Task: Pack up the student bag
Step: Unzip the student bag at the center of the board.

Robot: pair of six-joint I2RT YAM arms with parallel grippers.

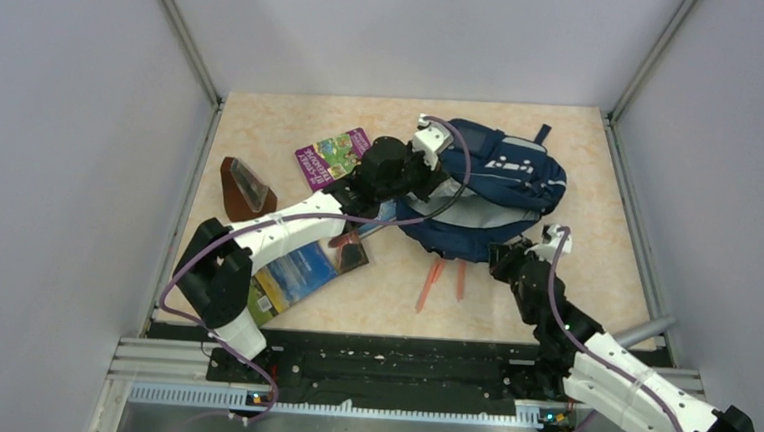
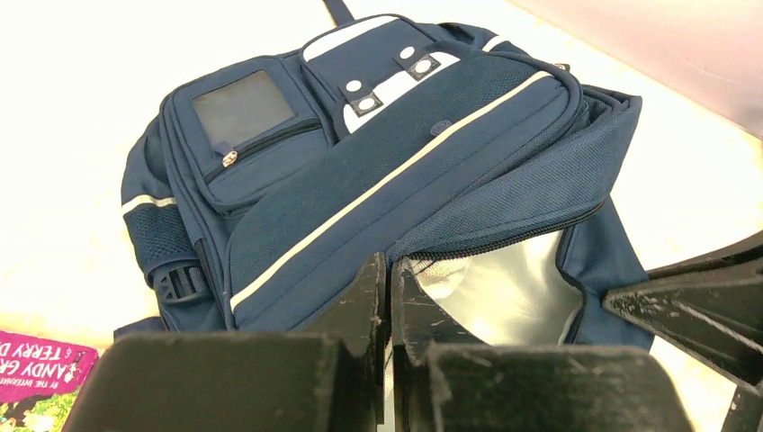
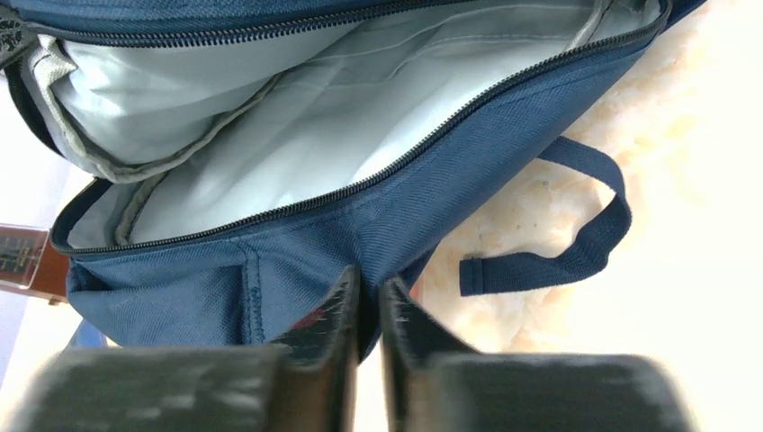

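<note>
- Two hands work the one large navy blue fabric student bag [image 1: 506, 174] with pale reflective strips. It lies flat on the beige counter [image 1: 294, 120], closer to the far edge and the right edge than to the others, with its zip mouth turned toward the near edge.
- At the upper flap, the left hand [image 2: 387, 270] is closed, its tips meeting right on the zip rim. It appears to pinch that rim, likely so the flap can be lifted.
- On the lower lip of the mouth, the right hand [image 3: 367, 288] is slightly open, with navy cloth running down between its tips. I judge a grip here would anchor the bag so it cannot slide while the flap is pulled.
- Between the two hands the mouth gapes and shows the silvery grey lining [image 3: 315, 108], which makes room for loading.
- A dark carry strap [image 3: 585, 243] trails loose on the counter beside the lower lip.
- Several things wait outside the bag:
  - a purple picture book [image 1: 334, 156] near the far edge
  - a brown wedge-shaped case [image 1: 244, 190] by the left edge
  - a blue-covered book [image 1: 294, 276] toward the near left corner
  - orange sticks [image 1: 441, 283] just short of the bag
- Packing looks barely begun.
</note>
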